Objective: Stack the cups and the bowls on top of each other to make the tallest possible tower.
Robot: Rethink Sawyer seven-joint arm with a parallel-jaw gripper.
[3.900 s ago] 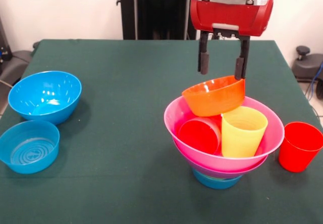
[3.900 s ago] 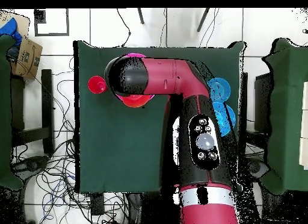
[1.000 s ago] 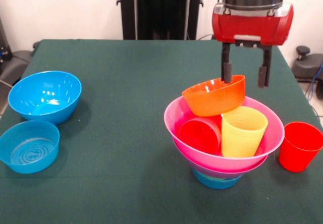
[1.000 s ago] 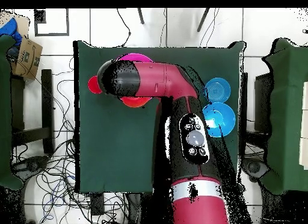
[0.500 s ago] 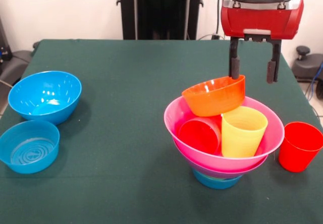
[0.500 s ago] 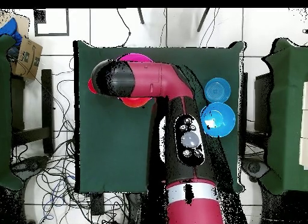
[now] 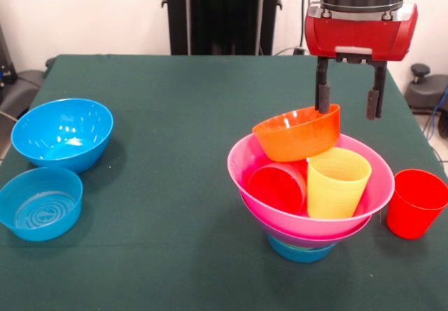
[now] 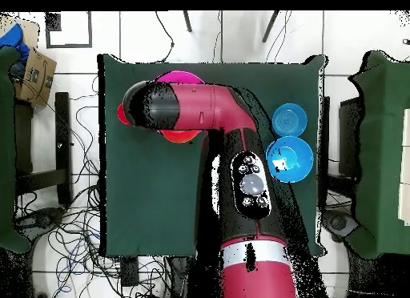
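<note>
The tower stands at the front right: a small blue bowl (image 7: 301, 253) at the base, a purple bowl (image 7: 308, 239) as a sliver above it, then the wide pink bowl (image 7: 241, 162). Inside the pink bowl are a red cup (image 7: 276, 187) and a yellow cup (image 7: 338, 183). A tilted orange bowl (image 7: 297, 133) rests on top of them. A second red cup (image 7: 415, 203) stands on the table to the right. My gripper (image 7: 348, 111) is open and empty, just above and behind the orange bowl's right rim. The lime green bowl is out of view.
Two blue bowls sit at the left of the green table (image 7: 175, 150): a deep one (image 7: 63, 132) and a shallow one (image 7: 40, 203). They also show in the overhead view, the deep one (image 8: 292, 159) and the shallow one (image 8: 289, 118). There the arm (image 8: 192, 106) hides most of the tower.
The gripper stood over the orange bowl, then sank a little and moved right, to its right rim. In the last half second it shifted slightly back left and down. The bowls and cups have not moved.
</note>
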